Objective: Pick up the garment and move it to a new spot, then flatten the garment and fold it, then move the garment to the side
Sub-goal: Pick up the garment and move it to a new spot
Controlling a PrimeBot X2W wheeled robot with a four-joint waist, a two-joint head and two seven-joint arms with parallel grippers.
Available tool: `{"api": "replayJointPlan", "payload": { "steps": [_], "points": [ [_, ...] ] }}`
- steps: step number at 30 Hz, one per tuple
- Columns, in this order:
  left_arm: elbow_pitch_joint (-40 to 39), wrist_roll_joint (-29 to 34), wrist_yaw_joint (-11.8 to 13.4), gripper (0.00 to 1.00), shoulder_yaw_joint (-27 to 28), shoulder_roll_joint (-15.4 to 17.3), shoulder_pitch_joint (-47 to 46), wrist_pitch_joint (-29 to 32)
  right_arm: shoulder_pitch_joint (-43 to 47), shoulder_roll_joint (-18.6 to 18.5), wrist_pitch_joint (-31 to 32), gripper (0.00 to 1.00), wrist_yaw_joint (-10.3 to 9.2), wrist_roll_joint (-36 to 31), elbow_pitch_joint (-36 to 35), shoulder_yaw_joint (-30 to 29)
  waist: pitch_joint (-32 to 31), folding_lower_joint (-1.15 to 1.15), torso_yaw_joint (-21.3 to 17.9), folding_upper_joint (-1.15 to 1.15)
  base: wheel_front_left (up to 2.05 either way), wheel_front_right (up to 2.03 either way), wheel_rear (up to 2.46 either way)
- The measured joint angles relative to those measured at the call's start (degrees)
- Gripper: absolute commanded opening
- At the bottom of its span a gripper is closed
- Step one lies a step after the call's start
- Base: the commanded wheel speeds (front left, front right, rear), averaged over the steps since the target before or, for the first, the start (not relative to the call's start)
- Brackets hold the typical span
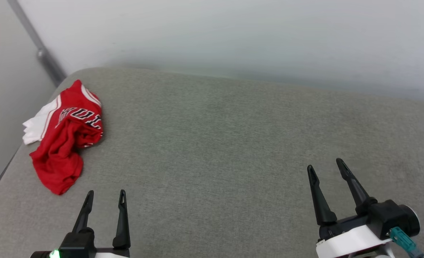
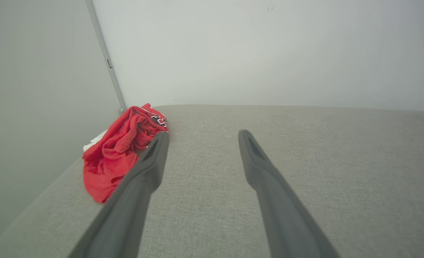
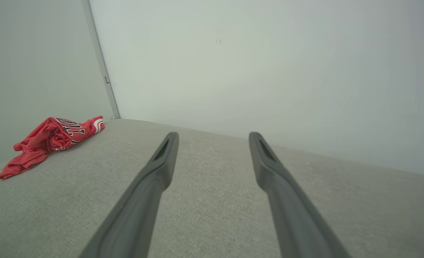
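Note:
The garment [image 1: 67, 136] lies crumpled at the far left of the grey cushioned surface, red with a white sleeve poking out toward the left edge and black white-outlined letters on top. In the left wrist view the garment [image 2: 120, 154] sits just left of my left finger; in the right wrist view the garment [image 3: 51, 138] lies far to the left. My left gripper [image 1: 105, 196] stands open at the lower left, a short way below and right of the garment, holding nothing. My right gripper [image 1: 326, 165] is open at the lower right, far from it.
The grey fabric surface [image 1: 233, 143] stretches wide between the grippers and the pale back wall [image 1: 233, 36]. A side wall with a grey corner strip [image 1: 43, 53] runs close along the surface's left edge beside the garment.

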Motion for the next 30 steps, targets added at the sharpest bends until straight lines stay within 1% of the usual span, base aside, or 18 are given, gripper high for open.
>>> {"api": "replayJointPlan", "payload": {
  "steps": [10,19,30],
  "points": [
    [-0.81,0.96,-0.60,1.00,1.37,0.22,2.92,0.00,1.19,0.00,0.00,1.00,0.00,1.48,0.69,2.12,-2.93,0.00,8.98,0.00,0.00,0.00,0.00],
    [-1.34,1.42,-0.94,1.00,1.03,0.24,3.47,0.00,1.69,0.00,0.00,1.00,0.00,2.38,0.81,2.78,-4.53,-0.01,14.09,0.00,0.00,0.00,0.00],
    [-1.88,1.15,-0.74,1.00,1.13,0.27,3.47,0.00,1.68,0.00,0.00,1.00,0.00,2.46,1.08,2.86,-4.29,-0.01,14.36,0.00,0.00,0.00,0.00]
  ]
}}
